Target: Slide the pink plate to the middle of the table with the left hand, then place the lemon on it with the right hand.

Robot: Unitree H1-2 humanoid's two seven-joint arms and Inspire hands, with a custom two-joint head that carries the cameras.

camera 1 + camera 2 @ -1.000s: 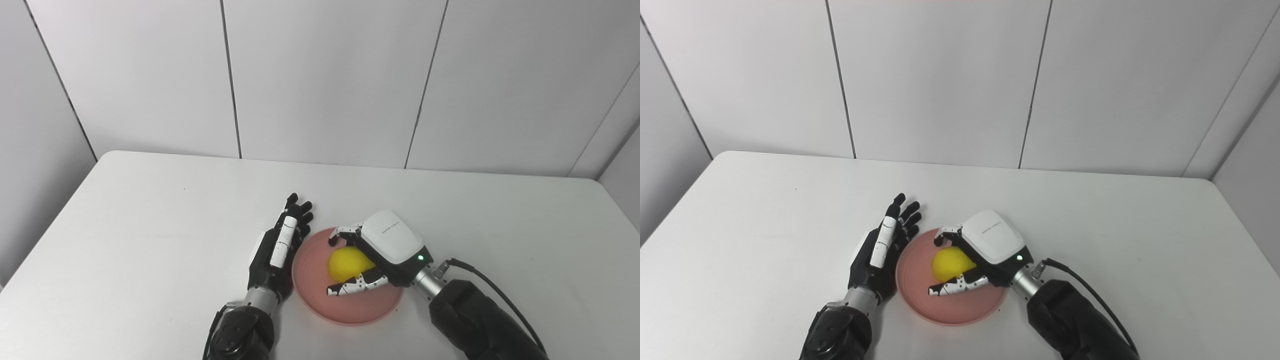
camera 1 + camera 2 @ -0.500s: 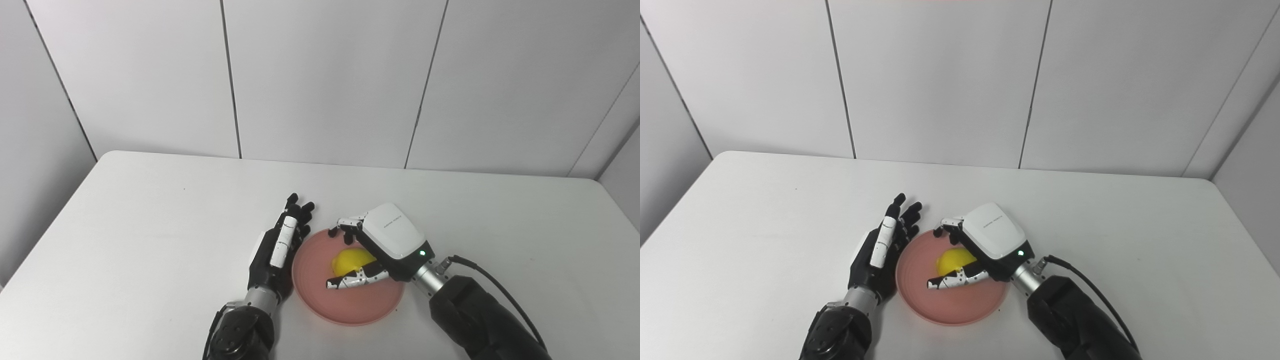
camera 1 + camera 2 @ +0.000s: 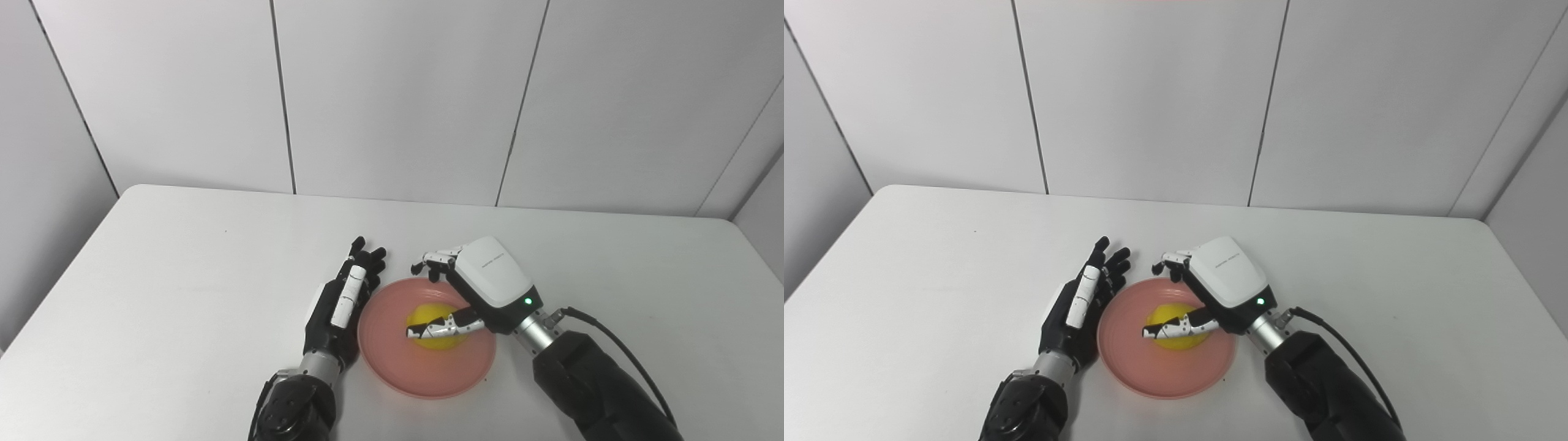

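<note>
**Lemon resting on pink plate, right hand spread above it**

Writing: a short line of small grey print on the white back cover of the right hand (image 3: 474,288); too small to read. A green light glows near its wrist end.

Lemon (image 3: 432,326): sits near the middle of the pink plate (image 3: 392,358), resting on the plate's surface. Only partly seen; the thumb crosses in front of it. Long axis and pointed ends cannot be told from either view.

Right hand: fingers (image 3: 436,260) spread wide, reaching past the plate's far rim; thumb stretched over the lemon's near side. Whether the thumb touches the fruit cannot be told. Nothing is gripped.

Left hand (image 3: 1079,304): black, with a white strip on one finger, lying with fingers straight and a little apart, pointing away from the robot, just beside the plate's left rim. Holds nothing. Contact with the rim cannot be told.

Surface: white table (image 3: 171,275), rounded far corners, plate roughly mid-width and toward the near edge. One tiny dark speck at left.

Room: pale grey wall panels (image 3: 398,98) with dark vertical seams behind the table.
</note>
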